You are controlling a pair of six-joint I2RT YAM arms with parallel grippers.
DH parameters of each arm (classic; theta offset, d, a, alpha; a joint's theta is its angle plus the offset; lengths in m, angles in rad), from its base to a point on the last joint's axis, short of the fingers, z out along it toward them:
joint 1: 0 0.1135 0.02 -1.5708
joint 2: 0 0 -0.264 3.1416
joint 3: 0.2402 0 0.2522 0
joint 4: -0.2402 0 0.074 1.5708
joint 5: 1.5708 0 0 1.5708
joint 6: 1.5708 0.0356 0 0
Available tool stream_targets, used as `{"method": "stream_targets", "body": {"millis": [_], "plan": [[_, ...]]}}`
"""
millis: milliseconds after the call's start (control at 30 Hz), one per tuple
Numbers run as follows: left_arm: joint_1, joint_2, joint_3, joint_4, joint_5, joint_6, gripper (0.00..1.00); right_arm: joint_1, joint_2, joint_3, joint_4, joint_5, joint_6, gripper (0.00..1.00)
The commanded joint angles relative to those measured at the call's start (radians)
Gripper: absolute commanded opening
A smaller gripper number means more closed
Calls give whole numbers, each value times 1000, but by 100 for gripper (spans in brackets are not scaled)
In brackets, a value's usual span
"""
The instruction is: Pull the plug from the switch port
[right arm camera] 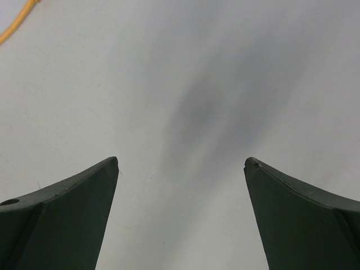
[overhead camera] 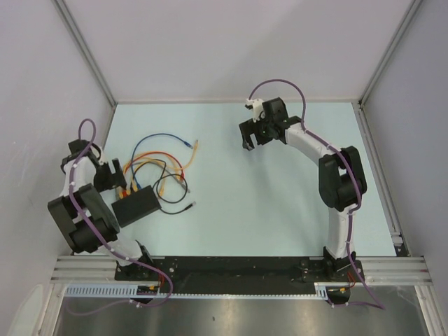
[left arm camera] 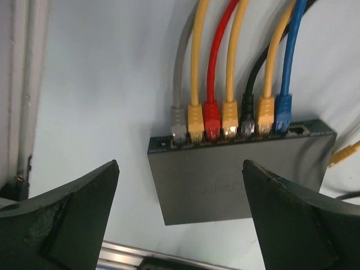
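The pale blue desk (overhead camera: 280, 210) carries a black switch (left arm camera: 236, 174) near its left edge, with coloured cables (left arm camera: 216, 56) trailing from it.

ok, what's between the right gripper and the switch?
Top view: loose patch cables sprawl on the table between the right gripper and the switch. The stretch nearer the gripper is bare.

Soft, even light is falling from above; the table (overhead camera: 280, 210) is showing only faint shadows. In the left wrist view the switch (left arm camera: 225, 185) is appearing sharp, its plugs (left arm camera: 229, 119) are glinting, and the dark pincer fingers (left arm camera: 67, 219) are looking crisp. A broad grey shadow is crossing the right wrist view diagonally.
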Motion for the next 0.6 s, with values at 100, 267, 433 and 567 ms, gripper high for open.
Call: {"method": "stream_targets", "body": {"millis": [100, 267, 433, 567], "plan": [[0, -34, -153, 12, 19, 60, 97, 1, -25, 18, -80, -24, -58, 100], [-2, 24, -154, 11, 68, 43, 97, -3, 101, 207, -230, -43, -73, 100], [-32, 61, -147, -6, 180, 89, 94, -8, 121, 241, -258, -46, -68, 100], [-126, 130, -120, -57, 346, 144, 93, -9, 98, 215, -250, -28, -71, 100]]}}
